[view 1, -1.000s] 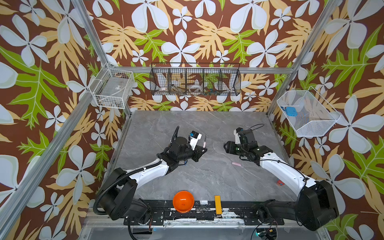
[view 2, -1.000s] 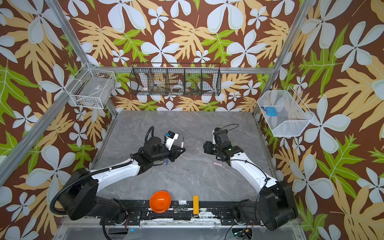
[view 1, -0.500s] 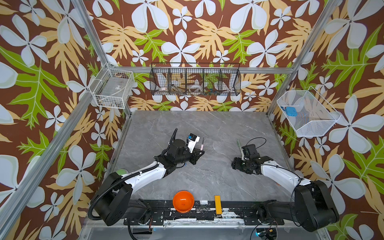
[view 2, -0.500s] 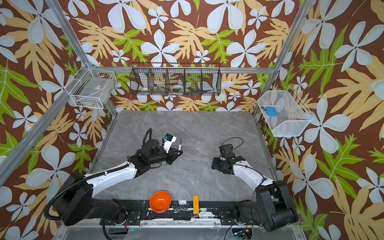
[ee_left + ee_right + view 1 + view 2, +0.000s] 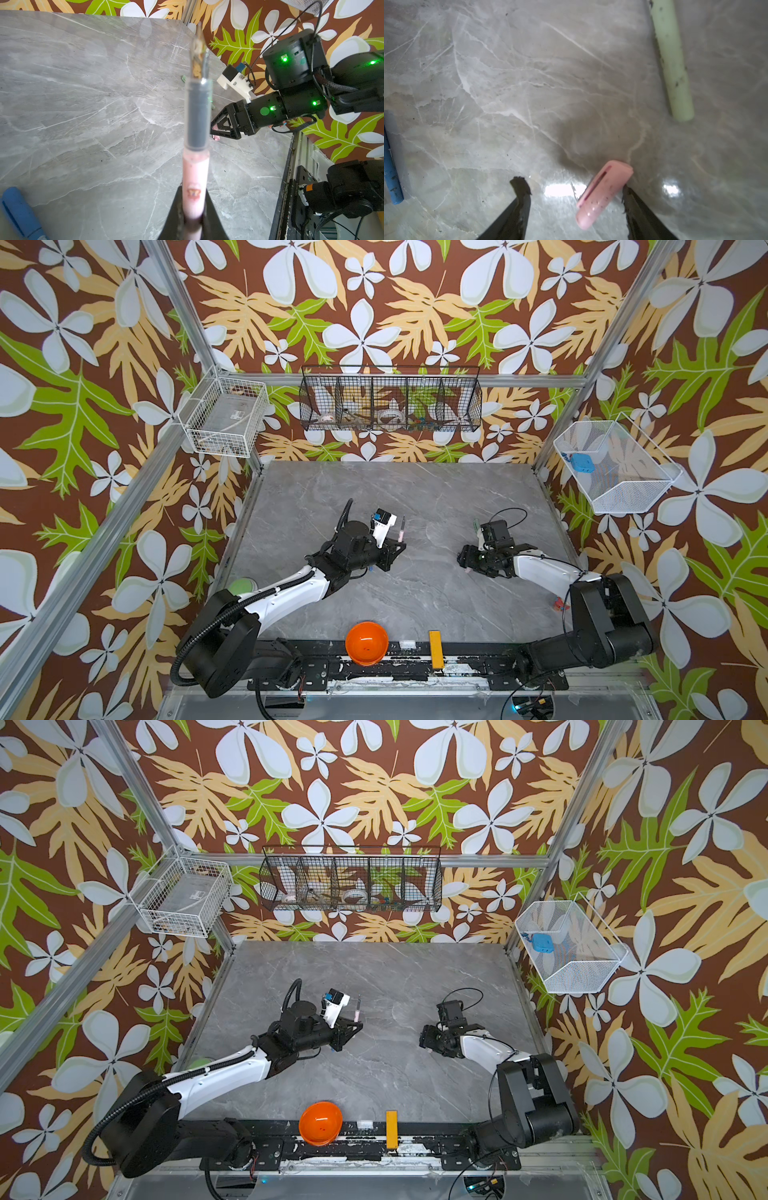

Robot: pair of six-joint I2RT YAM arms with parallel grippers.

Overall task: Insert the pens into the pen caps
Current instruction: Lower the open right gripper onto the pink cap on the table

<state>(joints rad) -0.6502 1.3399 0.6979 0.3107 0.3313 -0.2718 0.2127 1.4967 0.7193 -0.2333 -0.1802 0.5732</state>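
Start from the pink cap (image 5: 604, 195), flat on the bench (image 5: 529, 83) between its middle and its right edge, clip slot showing. Note the right pincer (image 5: 573, 186) low over it with jaws apart, gripping nothing, and the cap off-centre in the gap, skewed across the line of closing and just beside or touching one finger (image 5: 637, 212). Shift sideways to centre the cap before closing, or expect a shove and a roll rather than a grip. Close across the cap's width and leave its open end free; hard to tell from here which end that is. Lift clear, then turn that mouth toward the pink pen (image 5: 196, 166), clamped by its lower barrel in the left pincer (image 5: 193, 197) over the middle of the bench, nib up and bare. Line up the two axes before pushing. Judging by that thin nib, go slow and straight. Steer clear of the pale green barrel (image 5: 672, 62) lying farther off and the blue pen (image 5: 391, 166) out to the side.
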